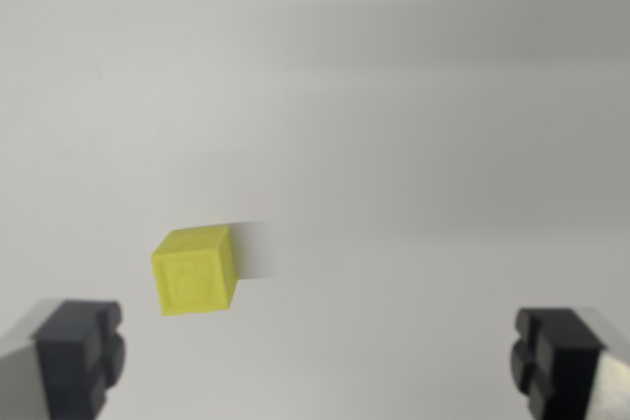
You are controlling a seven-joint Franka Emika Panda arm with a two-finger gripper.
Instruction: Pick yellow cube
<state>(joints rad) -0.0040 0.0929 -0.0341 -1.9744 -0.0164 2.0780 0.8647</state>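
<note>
A pale grey table (394, 95) is seen filling the wrist view. The hand (320, 361) is held wide apart, its two dark fingertips (79, 356) set at the lower corners, nothing gripped between them. The yellow cube (195, 270) is seen resting on the table, left of centre, just above the left fingertip and clear of it.

Gripper (320, 361), two dark blocky ridged fingertips (79, 356), pale grey mounts

A small bright yellow cube (196, 269) sits alone on the pale surface, turned slightly askew, left of centre in the wrist view
</note>
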